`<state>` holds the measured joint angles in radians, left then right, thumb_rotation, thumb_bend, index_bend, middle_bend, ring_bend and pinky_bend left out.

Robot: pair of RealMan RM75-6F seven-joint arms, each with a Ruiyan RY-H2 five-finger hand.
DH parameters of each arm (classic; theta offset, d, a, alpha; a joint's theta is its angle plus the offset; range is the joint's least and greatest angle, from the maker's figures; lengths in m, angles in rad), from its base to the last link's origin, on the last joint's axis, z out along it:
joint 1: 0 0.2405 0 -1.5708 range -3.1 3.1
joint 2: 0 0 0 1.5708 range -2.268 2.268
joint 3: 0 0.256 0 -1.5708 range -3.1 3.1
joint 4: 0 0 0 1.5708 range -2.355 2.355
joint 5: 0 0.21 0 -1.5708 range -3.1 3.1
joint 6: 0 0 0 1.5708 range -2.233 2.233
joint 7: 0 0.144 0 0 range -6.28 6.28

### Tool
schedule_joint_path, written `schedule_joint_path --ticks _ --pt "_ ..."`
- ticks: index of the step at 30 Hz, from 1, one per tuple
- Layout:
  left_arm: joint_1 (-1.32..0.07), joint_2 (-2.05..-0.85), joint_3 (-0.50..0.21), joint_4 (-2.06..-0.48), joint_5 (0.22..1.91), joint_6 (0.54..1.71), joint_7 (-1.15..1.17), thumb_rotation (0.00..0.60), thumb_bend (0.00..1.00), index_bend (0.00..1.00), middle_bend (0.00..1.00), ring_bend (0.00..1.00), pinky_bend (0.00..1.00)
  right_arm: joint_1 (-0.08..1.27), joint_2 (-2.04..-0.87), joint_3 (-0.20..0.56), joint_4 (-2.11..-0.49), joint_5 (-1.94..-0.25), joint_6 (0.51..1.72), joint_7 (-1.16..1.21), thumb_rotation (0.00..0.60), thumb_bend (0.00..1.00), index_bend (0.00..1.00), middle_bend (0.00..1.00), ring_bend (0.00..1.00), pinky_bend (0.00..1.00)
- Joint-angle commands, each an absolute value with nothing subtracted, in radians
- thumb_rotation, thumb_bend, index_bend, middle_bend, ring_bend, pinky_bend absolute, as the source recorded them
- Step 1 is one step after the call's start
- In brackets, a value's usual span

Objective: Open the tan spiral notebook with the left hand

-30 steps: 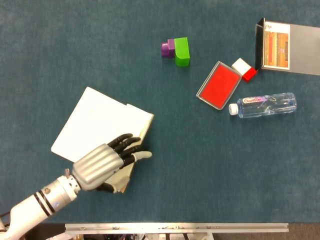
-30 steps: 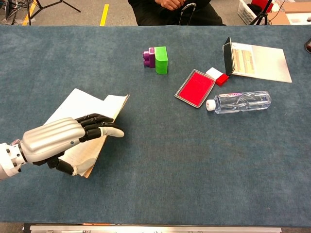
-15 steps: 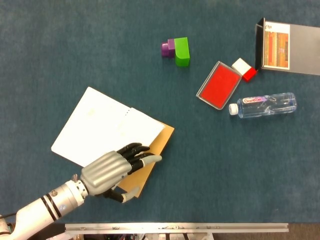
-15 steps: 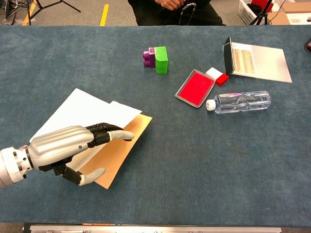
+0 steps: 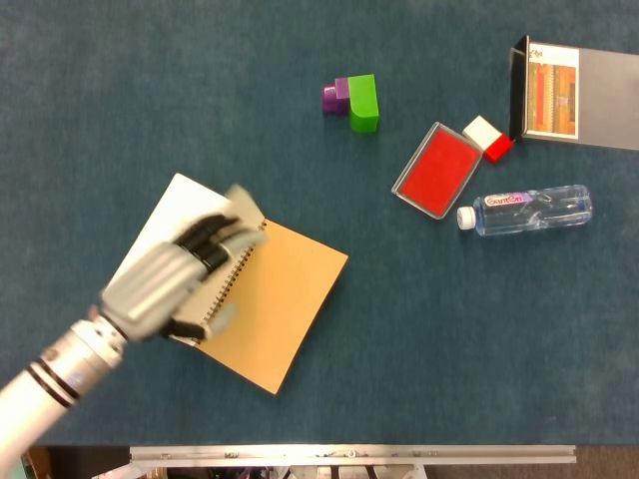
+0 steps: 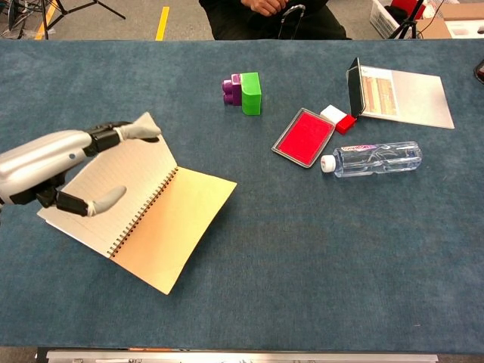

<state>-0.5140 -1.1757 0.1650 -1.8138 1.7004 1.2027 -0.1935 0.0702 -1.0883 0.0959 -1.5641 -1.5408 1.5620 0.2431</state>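
The tan spiral notebook (image 5: pixel 285 299) lies open on the blue cloth at the left. A tan leaf is spread flat to the right of the spiral binding (image 5: pixel 233 282), and a white lined page (image 6: pixel 113 189) lies to its left. My left hand (image 5: pixel 172 282) hovers over the white page, blurred in the head view. In the chest view the left hand (image 6: pixel 64 160) is raised above the page with its fingers stretched out and thumb apart, holding nothing. The right hand shows in neither view.
At the back stand a green block (image 5: pixel 363 102) and a purple block (image 5: pixel 331 97). To the right are a red tin (image 5: pixel 436 170), a red-and-white block (image 5: pixel 488 138), a lying water bottle (image 5: pixel 529 210) and an open booklet (image 5: pixel 574 95).
My left hand rose off the notebook's right half and swung up and left. The white pages went over to the left with it, baring the tan leaf and the spiral.
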Motion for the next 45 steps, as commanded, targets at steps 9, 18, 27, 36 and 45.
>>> schedule_joint_path --ticks 9,18,27,36,45 --pt "-0.432 -1.147 0.135 -1.721 1.646 1.278 -0.183 0.398 0.46 0.01 0.10 0.04 0.00 0.076 -1.087 0.099 -1.565 -1.538 1.554 0.240 0.600 0.47 0.35 0.35 0.25 0.37" --pt "-0.425 -1.228 0.172 -1.632 1.776 1.273 -0.110 0.574 0.45 0.03 0.08 0.04 0.00 0.080 -1.087 0.099 -1.570 -1.538 1.547 0.233 0.600 0.47 0.35 0.35 0.25 0.37" --pt "-0.455 -1.368 0.164 -1.583 1.804 1.176 -0.004 0.534 0.34 0.05 0.07 0.04 0.00 0.079 -1.087 0.099 -1.569 -1.536 1.547 0.235 0.600 0.47 0.35 0.35 0.25 0.37" --pt "-0.489 -1.485 0.130 -1.514 1.761 1.077 0.101 0.479 0.28 0.02 0.02 0.02 0.00 0.077 -1.088 0.097 -1.562 -1.533 1.545 0.240 0.600 0.47 0.35 0.35 0.25 0.37" --pt "-0.486 -1.537 0.120 -1.484 1.682 1.019 0.197 0.408 0.26 0.00 0.00 0.00 0.00 0.071 -1.085 0.096 -1.560 -1.528 1.548 0.243 0.600 0.47 0.35 0.35 0.25 0.37"
